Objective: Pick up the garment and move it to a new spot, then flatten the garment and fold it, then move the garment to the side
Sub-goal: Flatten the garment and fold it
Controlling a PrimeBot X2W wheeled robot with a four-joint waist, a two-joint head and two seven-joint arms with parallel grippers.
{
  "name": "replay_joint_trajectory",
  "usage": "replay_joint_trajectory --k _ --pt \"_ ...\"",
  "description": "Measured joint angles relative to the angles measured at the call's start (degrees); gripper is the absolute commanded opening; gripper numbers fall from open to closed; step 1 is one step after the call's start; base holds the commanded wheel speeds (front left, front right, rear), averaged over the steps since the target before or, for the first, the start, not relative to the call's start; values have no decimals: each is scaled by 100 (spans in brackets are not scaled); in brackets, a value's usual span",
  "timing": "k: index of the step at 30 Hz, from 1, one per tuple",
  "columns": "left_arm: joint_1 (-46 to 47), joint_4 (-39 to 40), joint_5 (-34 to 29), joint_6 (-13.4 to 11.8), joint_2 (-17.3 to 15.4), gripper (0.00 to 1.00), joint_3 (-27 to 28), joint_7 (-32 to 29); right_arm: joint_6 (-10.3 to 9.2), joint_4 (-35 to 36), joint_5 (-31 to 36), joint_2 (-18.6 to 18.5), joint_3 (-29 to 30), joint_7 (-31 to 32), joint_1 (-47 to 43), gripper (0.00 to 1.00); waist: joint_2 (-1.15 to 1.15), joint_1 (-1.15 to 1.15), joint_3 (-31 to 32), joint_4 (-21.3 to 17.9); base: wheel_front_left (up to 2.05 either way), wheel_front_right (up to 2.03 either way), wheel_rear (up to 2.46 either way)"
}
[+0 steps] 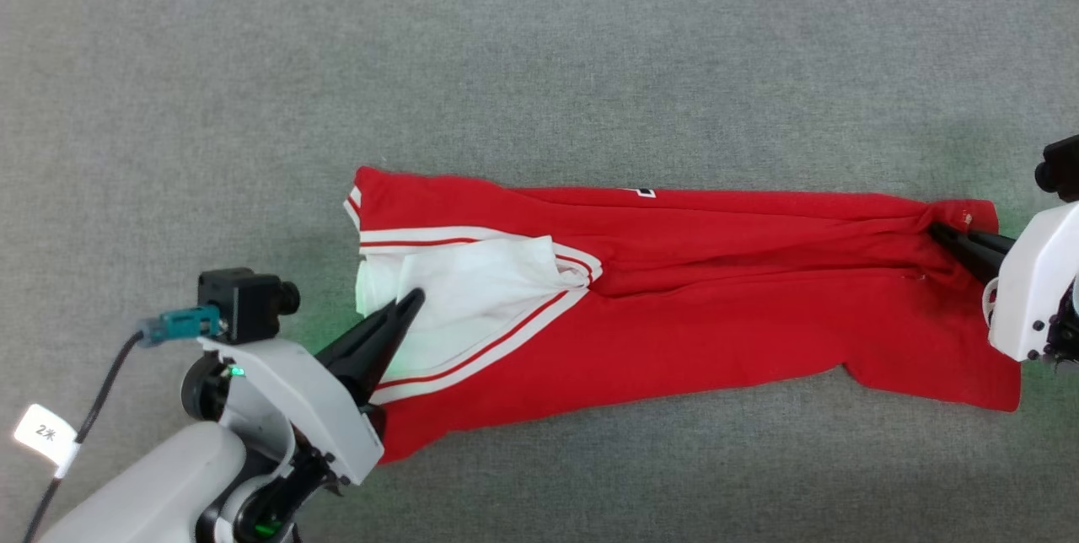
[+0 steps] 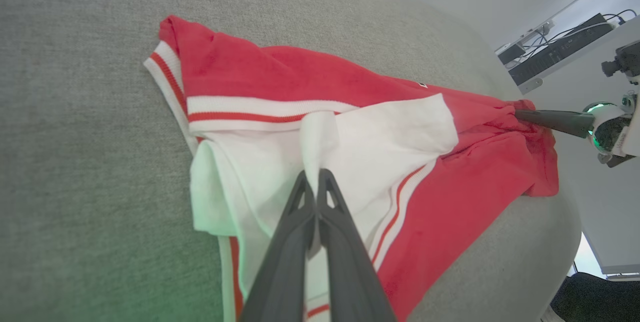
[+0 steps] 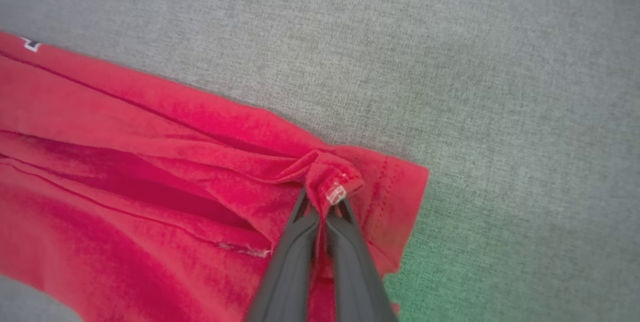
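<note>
The garment (image 1: 716, 307) is a red shirt with a white sleeve (image 1: 472, 290) and white-and-red striped trim. It lies stretched out left to right on the grey cloth surface, folded into a long band. My left gripper (image 1: 413, 298) is at its left end, shut on a pinch of the white sleeve (image 2: 317, 132), which rises between the fingertips (image 2: 314, 176). At the shirt's right end, my right gripper (image 1: 934, 229) is shut on a bunched fold of the red hem (image 3: 330, 177). The right gripper (image 2: 517, 114) is also seen from the left wrist. A small bit of lettering (image 1: 645, 192) peeks out at the far edge.
Grey cloth surface (image 1: 539, 62) extends on all sides of the shirt. In the left wrist view the surface's edge (image 2: 565, 242) drops off at the right, with a shelf holding a dark device and cables (image 2: 560, 47) beyond it. A cable with a white tag (image 1: 46, 435) hangs by my left arm.
</note>
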State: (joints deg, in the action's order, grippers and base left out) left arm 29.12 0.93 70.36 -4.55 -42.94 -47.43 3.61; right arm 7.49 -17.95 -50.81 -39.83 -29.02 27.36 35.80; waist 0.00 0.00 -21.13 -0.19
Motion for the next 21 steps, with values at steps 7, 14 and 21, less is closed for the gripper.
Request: replay_joint_trajectory --k 7,14,21 --pt "32 -276 -103 3 197 48 -10 222 0 2 113 204 360 -13 -83 100 0 0 73 -36 0 0 0" --pt "-214 -257 -107 -86 281 100 138 730 0 175 -79 142 780 361 -518 100 0 0 315 -14 0 0 0" --pt "-750 -227 -334 -313 695 100 514 1109 0 248 -207 -31 1172 1144 -1112 100 0 0 529 138 0 0 0"
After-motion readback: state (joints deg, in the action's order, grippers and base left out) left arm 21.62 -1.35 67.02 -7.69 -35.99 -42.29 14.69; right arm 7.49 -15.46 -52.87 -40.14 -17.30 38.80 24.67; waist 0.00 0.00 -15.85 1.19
